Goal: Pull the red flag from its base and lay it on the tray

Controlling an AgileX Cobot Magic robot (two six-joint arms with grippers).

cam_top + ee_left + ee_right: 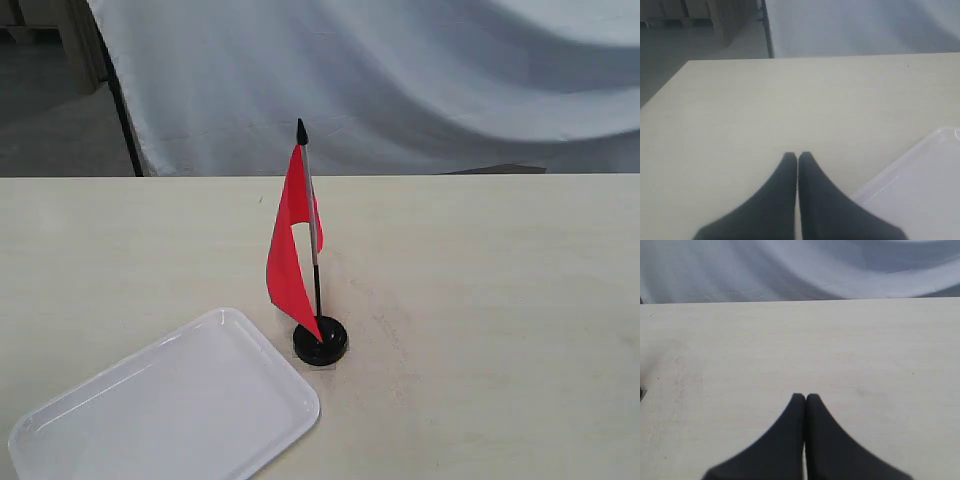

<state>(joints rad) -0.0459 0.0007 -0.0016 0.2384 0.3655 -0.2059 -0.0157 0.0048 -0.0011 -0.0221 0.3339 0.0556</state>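
Left gripper (797, 156), right gripper (805, 397) closed; red flag (286, 250) upright in base (321, 346) beside tray (170, 410)

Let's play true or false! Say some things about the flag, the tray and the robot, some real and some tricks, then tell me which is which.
1. The red flag stands upright in the base. True.
2. The red flag lies on the tray. False: it stands in the base, beside the tray.
3. The left end effector is shut. True.
4. The right end effector grips the flag's pole. False: it is shut on nothing, above the table.
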